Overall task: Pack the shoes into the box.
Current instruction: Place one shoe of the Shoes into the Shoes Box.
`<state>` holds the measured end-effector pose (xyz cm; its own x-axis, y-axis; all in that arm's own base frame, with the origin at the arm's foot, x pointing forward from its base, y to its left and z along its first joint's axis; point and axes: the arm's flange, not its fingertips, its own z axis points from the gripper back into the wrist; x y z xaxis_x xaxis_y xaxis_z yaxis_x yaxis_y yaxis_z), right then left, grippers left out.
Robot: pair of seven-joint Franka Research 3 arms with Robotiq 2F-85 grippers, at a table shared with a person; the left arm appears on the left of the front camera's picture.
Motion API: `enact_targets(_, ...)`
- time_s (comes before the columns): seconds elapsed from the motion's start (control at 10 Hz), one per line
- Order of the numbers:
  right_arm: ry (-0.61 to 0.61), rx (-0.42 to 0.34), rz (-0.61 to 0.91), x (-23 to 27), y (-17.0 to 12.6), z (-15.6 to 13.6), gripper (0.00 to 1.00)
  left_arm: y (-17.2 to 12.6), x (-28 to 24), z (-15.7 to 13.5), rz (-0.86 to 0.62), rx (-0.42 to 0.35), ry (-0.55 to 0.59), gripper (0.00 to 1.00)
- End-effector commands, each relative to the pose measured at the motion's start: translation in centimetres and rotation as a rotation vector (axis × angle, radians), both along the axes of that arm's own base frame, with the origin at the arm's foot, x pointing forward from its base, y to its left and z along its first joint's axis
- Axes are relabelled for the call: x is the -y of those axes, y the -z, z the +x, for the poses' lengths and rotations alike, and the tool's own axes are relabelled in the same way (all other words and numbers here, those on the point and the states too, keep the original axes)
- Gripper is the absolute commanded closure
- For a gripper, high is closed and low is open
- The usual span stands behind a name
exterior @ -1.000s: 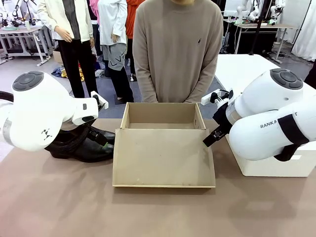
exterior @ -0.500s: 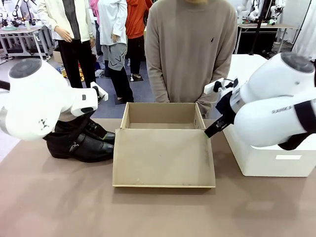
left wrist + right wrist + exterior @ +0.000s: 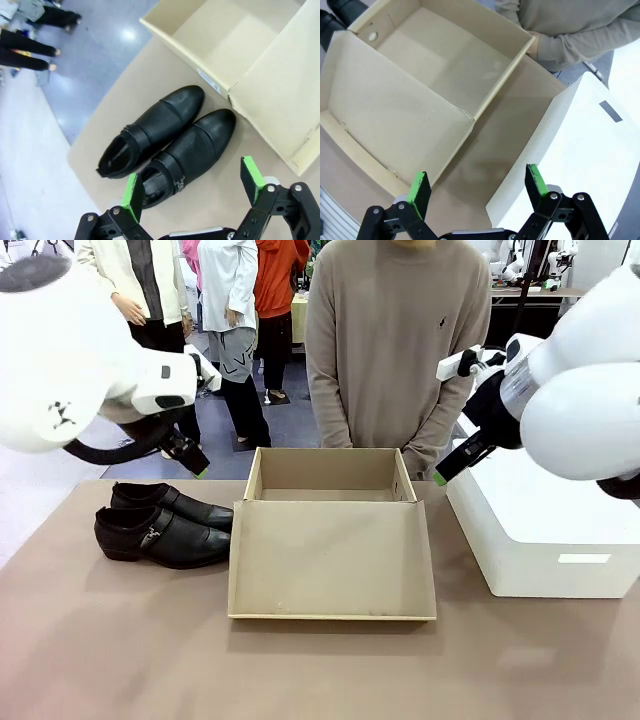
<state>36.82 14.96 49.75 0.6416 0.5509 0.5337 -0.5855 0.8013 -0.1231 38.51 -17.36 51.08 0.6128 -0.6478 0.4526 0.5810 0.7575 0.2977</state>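
Pre-grasp stage, nothing packed: pair of glossy black leather buckle shoes lies mid-left of front view, just beside open brown cardboard box at centre. Left gripper hovers over them, jaws wide, empty; right gripper same, upper right. Next, prob.: left descends, pinches one shoe.

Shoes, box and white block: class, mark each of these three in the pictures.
shoes (image 3: 165,535), front view, upper of the nearer shoe.
box (image 3: 330,470), front view, inside of its far wall.
white block (image 3: 560,520), front view, its top face.
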Motion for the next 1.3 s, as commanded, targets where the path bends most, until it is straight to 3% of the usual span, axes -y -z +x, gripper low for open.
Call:
enact_targets(0.0,-0.066,-0.017,0.012,1.1,-1.2,-0.3,0.00,-0.7,-0.1,-0.5,0.023,-0.005,0.006,0.00)
enact_targets(0.6,-0.397,0.018,0.179,6.2,-4.2,-3.6,0.00,-4.6,-6.0,-1.8,-0.082,-0.071,0.492,0.00)
enact_targets(0.9,-0.558,0.040,0.274,8.0,-5.0,-4.1,0.00,-5.9,-7.4,-1.7,-0.119,-0.096,0.667,0.00)
enact_targets(1.2,-0.603,0.037,0.315,8.4,-5.0,-3.9,0.00,-5.5,-7.8,-1.5,-0.164,-0.099,0.752,0.00)
